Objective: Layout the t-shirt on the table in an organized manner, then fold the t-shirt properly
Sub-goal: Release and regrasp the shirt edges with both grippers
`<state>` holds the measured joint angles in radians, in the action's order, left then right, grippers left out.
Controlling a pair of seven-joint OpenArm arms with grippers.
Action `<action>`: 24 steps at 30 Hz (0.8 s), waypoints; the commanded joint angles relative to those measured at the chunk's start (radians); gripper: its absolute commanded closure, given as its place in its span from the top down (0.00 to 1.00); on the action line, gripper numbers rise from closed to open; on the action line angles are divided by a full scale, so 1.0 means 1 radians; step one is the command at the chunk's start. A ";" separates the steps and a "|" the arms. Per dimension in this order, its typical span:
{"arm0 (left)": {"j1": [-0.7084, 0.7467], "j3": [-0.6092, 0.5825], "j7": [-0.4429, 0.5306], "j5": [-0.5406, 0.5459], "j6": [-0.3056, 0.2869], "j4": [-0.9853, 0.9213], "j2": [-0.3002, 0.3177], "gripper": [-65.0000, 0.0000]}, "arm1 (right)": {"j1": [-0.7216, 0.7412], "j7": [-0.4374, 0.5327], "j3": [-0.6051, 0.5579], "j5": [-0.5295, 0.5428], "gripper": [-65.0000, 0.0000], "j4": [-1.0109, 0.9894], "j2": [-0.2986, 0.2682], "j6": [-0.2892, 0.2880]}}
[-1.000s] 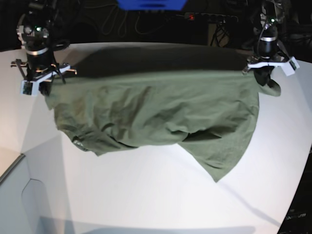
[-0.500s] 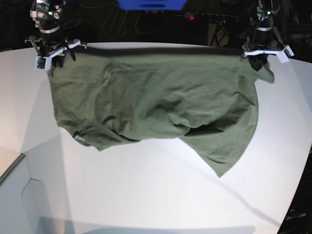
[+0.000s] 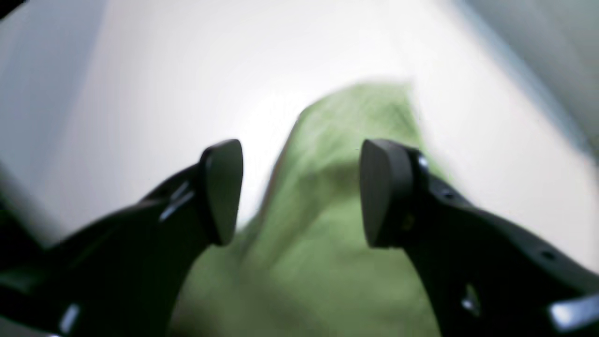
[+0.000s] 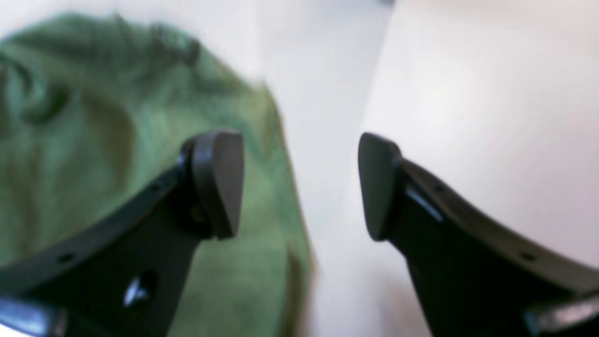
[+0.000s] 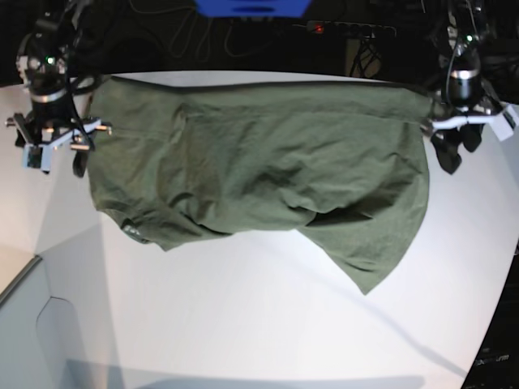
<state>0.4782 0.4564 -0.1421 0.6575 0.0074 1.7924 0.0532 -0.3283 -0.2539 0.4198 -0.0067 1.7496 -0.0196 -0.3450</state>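
Above the table, both claws gape empty, t-shirt seemingly spread below.

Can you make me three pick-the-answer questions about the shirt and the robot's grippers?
1. Where is the shirt?
A. on the table
B. on the floor
C. in a box

2. What colour is the shirt?
A. red
B. olive green
C. blue

3. How are the left gripper and the right gripper?
A. both open, holding nothing
B. both shut on the shirt
C. one holding a cup

Answers:
1 A, the shirt lies spread over the white top.
2 B, the cloth is green in all views.
3 A, each wrist view shows a wide gap between the fingers, with nothing pinched.
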 commanded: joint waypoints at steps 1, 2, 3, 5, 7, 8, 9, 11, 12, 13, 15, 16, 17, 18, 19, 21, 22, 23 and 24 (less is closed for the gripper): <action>-0.034 -0.001 0.028 0.000 -0.004 0.001 0.015 0.59 | 0.041 -0.006 -0.019 0.009 0.59 0.002 -0.021 -0.042; -0.060 -0.003 0.028 0.000 -0.002 -0.018 0.023 0.59 | 0.088 -0.043 -0.037 0.009 0.59 -0.014 -0.033 -0.059; -0.085 -0.005 0.028 0.000 -0.001 -0.035 0.029 0.59 | 0.142 -0.084 -0.055 0.007 0.59 -0.035 -0.046 -0.073; -0.129 -0.018 0.028 0.000 -0.001 -0.070 0.041 0.59 | 0.257 -0.190 -0.083 0.007 0.60 -0.109 -0.073 -0.088; -0.166 -0.031 0.028 0.000 -0.001 -0.111 0.058 0.59 | 0.387 -0.278 -0.118 0.007 0.62 -0.231 -0.107 -0.088; -0.187 -0.040 0.028 0.000 -0.002 -0.144 0.070 0.59 | 0.447 -0.304 -0.138 0.007 0.63 -0.302 -0.122 -0.088; -0.206 -0.043 0.028 0.000 -0.002 -0.171 0.083 0.59 | 0.493 -0.312 -0.154 0.007 0.63 -0.365 -0.139 -0.088; -0.249 -0.057 0.028 0.000 -0.002 -0.234 0.099 0.59 | 0.576 -0.313 -0.192 0.007 0.63 -0.495 -0.165 -0.088; -0.269 -0.058 0.028 0.000 -0.002 -0.262 0.110 0.59 | 0.614 -0.313 -0.212 0.007 0.63 -0.560 -0.176 -0.088; -0.287 -0.063 0.028 0.000 -0.004 -0.286 0.116 0.59 | 0.653 -0.313 -0.230 0.007 0.63 -0.624 -0.185 -0.088; -0.322 -0.064 0.028 0.000 -0.004 -0.332 0.132 0.59 | 0.733 -0.305 -0.266 0.007 0.63 -0.745 -0.197 -0.088; -0.336 -0.071 0.028 0.000 -0.004 -0.351 0.138 0.59 | 0.765 -0.290 -0.284 0.007 0.63 -0.807 -0.201 -0.088; -0.345 -0.074 0.028 0.000 -0.004 -0.366 0.138 0.59 | 0.795 -0.272 -0.296 0.007 0.63 -0.864 -0.201 -0.088; -0.355 -0.075 0.028 0.000 -0.004 -0.380 0.138 0.59 | 0.815 -0.252 -0.306 0.007 0.62 -0.913 -0.201 -0.088; -0.362 -0.075 0.028 0.000 -0.004 -0.391 0.138 0.59 | 0.829 -0.236 -0.312 0.007 0.62 -0.954 -0.201 -0.088; -0.370 -0.075 0.028 0.000 -0.004 -0.408 0.138 0.59 | 0.842 -0.219 -0.313 0.007 0.62 -1.003 -0.196 -0.088; -0.372 -0.075 0.028 0.000 -0.004 -0.412 0.138 0.59 | 0.838 -0.213 -0.313 0.007 0.62 -1.012 -0.196 -0.088; -0.372 -0.074 0.028 0.000 -0.004 -0.417 0.138 0.59 | 0.835 -0.213 -0.313 0.007 0.62 -1.014 -0.194 -0.088; -0.372 -0.072 0.028 -0.002 -0.004 -0.418 0.138 0.59 | 0.831 -0.213 -0.313 0.007 0.62 -1.015 -0.193 -0.088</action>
<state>0.1184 0.3779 -0.1383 0.6559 0.0151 1.3609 0.1799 0.4694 -0.4854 0.1036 -0.0029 0.7193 -0.2020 -0.4294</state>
